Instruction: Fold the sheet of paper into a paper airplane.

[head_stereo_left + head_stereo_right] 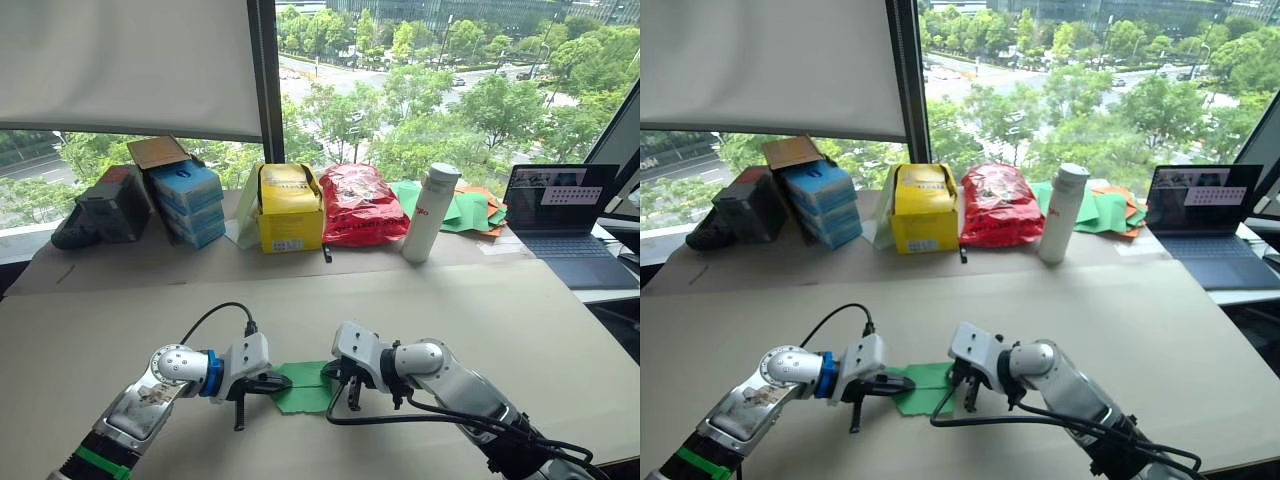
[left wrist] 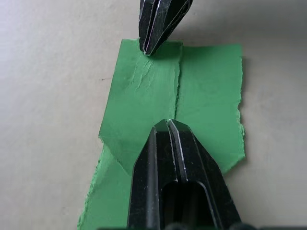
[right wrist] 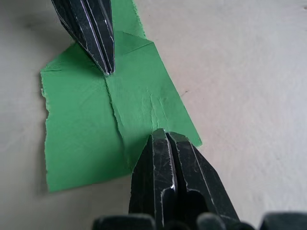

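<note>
The sheet of paper (image 1: 305, 388) is bright green and lies flat on the tan table (image 1: 500, 320) between my two grippers. Two flaps are folded in and meet at a centre seam (image 2: 178, 91); its edges look ragged. My left gripper (image 1: 280, 383) is shut, with its tips resting on the paper's left part near the seam (image 2: 168, 123). From the other side my right gripper (image 1: 338, 385) is also shut, its tips pressing the paper's right edge (image 3: 160, 132). Each wrist view shows the other gripper's closed tips on the far side of the paper.
Along the back of the table stand blue boxes (image 1: 188, 200), a yellow box (image 1: 290, 208), a red bag (image 1: 360, 203), a white bottle (image 1: 430, 212) and a heap of green and orange sheets (image 1: 470, 210). A laptop (image 1: 565, 215) sits at the far right.
</note>
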Controlling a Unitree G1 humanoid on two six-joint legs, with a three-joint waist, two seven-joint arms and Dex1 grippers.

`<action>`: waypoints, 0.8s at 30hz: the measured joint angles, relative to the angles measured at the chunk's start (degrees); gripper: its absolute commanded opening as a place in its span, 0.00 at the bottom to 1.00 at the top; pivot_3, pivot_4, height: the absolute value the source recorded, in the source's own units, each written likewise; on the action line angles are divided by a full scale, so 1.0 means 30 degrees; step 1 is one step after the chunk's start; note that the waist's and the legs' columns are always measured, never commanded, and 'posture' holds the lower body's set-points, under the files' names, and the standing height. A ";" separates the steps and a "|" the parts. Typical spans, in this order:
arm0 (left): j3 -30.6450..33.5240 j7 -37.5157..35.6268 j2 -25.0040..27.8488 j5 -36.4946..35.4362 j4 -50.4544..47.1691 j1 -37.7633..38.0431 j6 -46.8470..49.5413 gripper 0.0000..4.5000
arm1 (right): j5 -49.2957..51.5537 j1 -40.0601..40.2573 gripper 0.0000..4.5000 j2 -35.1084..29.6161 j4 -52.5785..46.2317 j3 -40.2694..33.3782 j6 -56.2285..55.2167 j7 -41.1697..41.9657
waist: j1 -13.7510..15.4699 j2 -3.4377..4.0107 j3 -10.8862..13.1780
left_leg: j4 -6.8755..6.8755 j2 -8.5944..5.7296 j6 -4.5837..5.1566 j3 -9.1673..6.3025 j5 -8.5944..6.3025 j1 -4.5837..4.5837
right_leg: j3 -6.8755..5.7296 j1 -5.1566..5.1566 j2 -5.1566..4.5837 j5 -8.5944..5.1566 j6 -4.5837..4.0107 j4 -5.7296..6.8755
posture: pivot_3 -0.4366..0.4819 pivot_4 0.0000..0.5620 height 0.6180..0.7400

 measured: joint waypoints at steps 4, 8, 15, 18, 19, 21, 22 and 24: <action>0.0915 -0.0037 0.0880 -0.0329 -0.0306 0.1027 -0.0058 0.00 | -0.0002 -0.0014 0.00 0.0068 0.0067 0.0033 0.0000 -0.0001 | 0.0023 0.0017 -0.0009 | -0.0062 0.0009 -0.0047 -0.0002 0.0025 0.0042 | -0.0010 -0.0005 0.0003 -0.0031 -0.0052 0.0028 | 0.48 0.27 1.00; 0.1748 -0.0105 0.1798 -0.0532 -0.0343 0.1904 -0.0407 0.00 | -0.0002 -0.0033 0.00 0.0081 0.0084 0.0072 0.0000 0.0020 | -0.0024 0.0033 -0.0018 | -0.0081 0.0012 -0.0056 0.0000 0.0025 0.0051 | -0.0007 -0.0011 0.0003 -0.0040 -0.0068 0.0035 | 0.48 0.27 1.00; 0.2274 -0.0105 0.2149 -0.0595 -0.0319 0.2265 -0.0459 0.00 | -0.0002 -0.0054 0.00 0.0077 0.0110 0.0070 0.0000 0.0052 | -0.0008 0.0058 -0.0026 | -0.0091 0.0010 -0.0093 0.0000 0.0009 0.0051 | -0.0006 -0.0016 0.0003 -0.0040 -0.0069 0.0034 | 0.48 0.27 1.00; 0.2370 -0.0062 0.2146 -0.0704 -0.0363 0.2284 -0.0359 0.00 | 0.0052 -0.0057 0.00 0.0126 -0.0003 0.0004 -0.0092 0.0072 | -0.0014 0.0056 -0.0025 | -0.0091 0.0011 -0.0096 0.0000 0.0009 0.0047 | -0.0005 -0.0019 0.0002 -0.0040 -0.0069 0.0034 | 0.48 0.27 1.00; 0.2533 0.0025 0.2135 -0.0864 -0.0530 0.2326 -0.0132 0.00 | 0.0141 0.0031 0.00 0.0175 -0.0043 -0.0123 -0.0179 0.0092 | -0.0019 0.0047 -0.0015 | -0.0091 0.0011 -0.0097 0.0001 0.0010 0.0035 | -0.0004 -0.0029 0.0003 -0.0040 -0.0069 0.0036 | 0.48 0.27 1.00; 0.3050 0.0166 0.2048 -0.1618 -0.0916 0.2601 0.0664 0.00 | 0.0293 0.0397 0.00 0.0180 -0.0359 -0.0434 -0.0387 0.0181 | -0.0020 0.0028 0.0024 | -0.0091 0.0010 -0.0094 0.0000 0.0017 -0.0025 | -0.0005 -0.0050 0.0004 -0.0037 -0.0064 0.0049 | 0.48 0.27 1.00; 0.3457 0.0215 0.2041 -0.2138 -0.1081 0.2795 0.1272 0.00 | 0.0472 0.0554 0.00 0.0168 -0.0561 -0.0564 -0.0372 0.0250 | -0.0015 0.0015 0.0051 | -0.0091 0.0011 -0.0090 -0.0002 0.0028 -0.0078 | -0.0008 -0.0088 0.0006 -0.0036 -0.0063 0.0052 | 0.48 0.27 1.00; 0.4528 0.0320 0.2178 -0.2963 -0.1449 0.3246 0.2387 0.00 | 0.0789 0.0848 0.00 0.0136 -0.1061 -0.0742 -0.0341 0.0341 | 0.0009 -0.0016 0.0086 | -0.0064 0.0008 -0.0095 -0.0006 0.0055 -0.0259 | -0.0017 -0.0264 0.0015 -0.0033 -0.0061 0.0098 | 0.48 0.27 1.00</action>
